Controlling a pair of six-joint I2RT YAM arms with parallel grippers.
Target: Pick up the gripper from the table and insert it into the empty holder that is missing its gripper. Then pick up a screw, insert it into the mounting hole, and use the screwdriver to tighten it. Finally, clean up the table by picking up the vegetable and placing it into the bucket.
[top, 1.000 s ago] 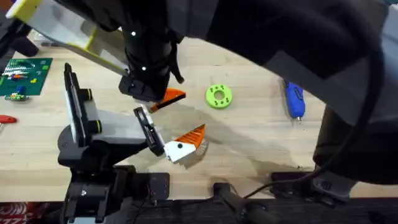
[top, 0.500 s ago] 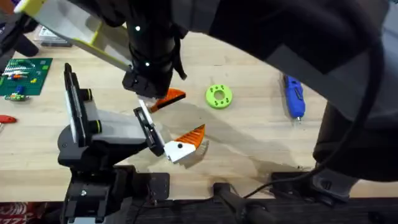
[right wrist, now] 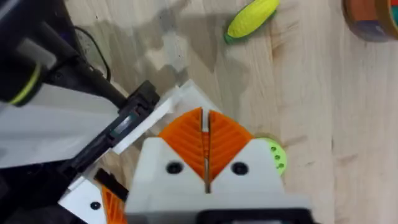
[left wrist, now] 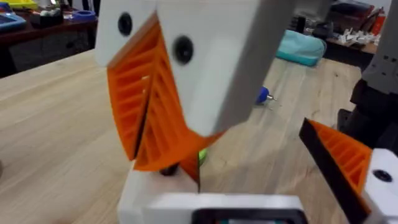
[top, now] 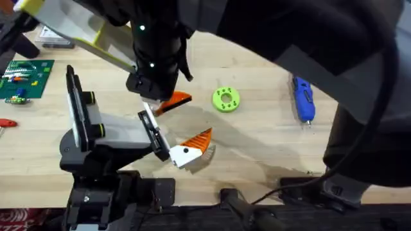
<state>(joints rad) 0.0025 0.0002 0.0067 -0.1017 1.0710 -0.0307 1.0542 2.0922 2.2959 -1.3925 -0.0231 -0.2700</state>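
From overhead I see the gripper (top: 174,100) as an orange wedge sticking out from under the end of the right gripper (top: 153,96). It points toward a green disc (top: 225,99) and sits just above the holder's black finger brackets (top: 151,125) on the table (top: 270,147). The wedge and the claw are in contact or very nearly so. The wedge sits in the holder as its second finger.

On the right wrist camera the right gripper's (right wrist: 205,124) two orange ribbed pads (right wrist: 186,140) are pressed flat against each other, with only a thin seam between them. They point down beside the holder (right wrist: 74,118), close to its bracket end. I cannot make out whether anything is pinched at the very tips.

The left wrist camera shows the same claw from the side. Its white fingers (left wrist: 211,68) and orange pads are closed to a point (left wrist: 163,163) that comes down right at the white body along that view's lower edge. Beside it is the other orange finger (left wrist: 345,158), whose white base has a black dot.

The holder (top: 119,131) stands on its black stand at the table's left. The dotted finger (top: 192,146) is at its end, near the wedge but apart from it. The screwdriver (top: 303,102) lies well away to the right, and the yellow vegetable (right wrist: 252,18) lies on the wood beyond the claw.
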